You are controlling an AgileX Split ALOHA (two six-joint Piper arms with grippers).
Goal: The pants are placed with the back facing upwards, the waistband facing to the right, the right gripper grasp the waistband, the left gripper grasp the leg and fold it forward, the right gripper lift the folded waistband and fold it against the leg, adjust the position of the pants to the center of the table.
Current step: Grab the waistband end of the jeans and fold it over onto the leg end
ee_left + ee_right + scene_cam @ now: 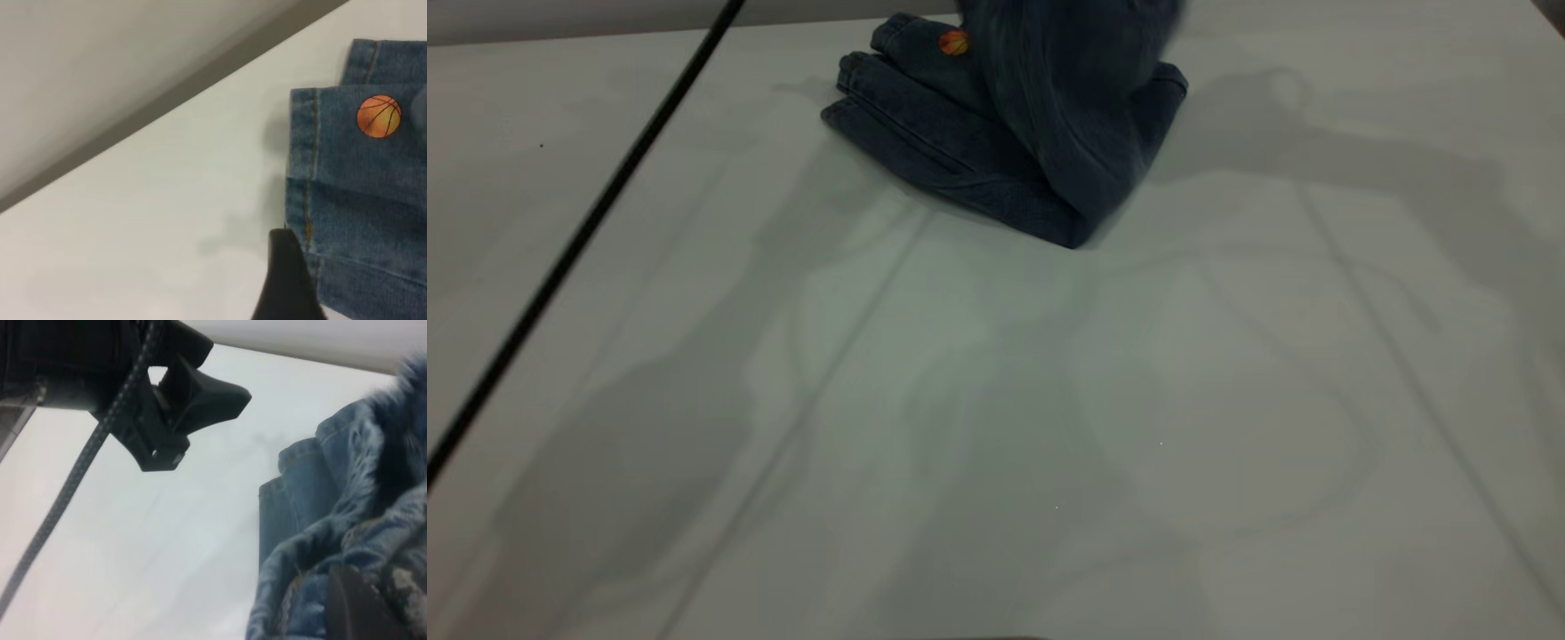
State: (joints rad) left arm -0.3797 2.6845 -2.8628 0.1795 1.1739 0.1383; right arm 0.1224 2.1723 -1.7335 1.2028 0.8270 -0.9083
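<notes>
pants folded at table far edge, waistband lifted.

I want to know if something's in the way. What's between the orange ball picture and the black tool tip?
Only blue denim: in the left wrist view, the pants' stitched leg hems lie between the ball print and the left tool's tip.

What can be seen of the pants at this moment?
The pants are blue denim, folded into a bundle at the far edge of the table. Stitched leg hems stack at the bundle's left end, one leg bearing an orange basketball print. The right part rises blurred out of the exterior view. In the right wrist view, bunched denim lies against a dark finger; the left gripper's finger sits beside the hems.
</notes>
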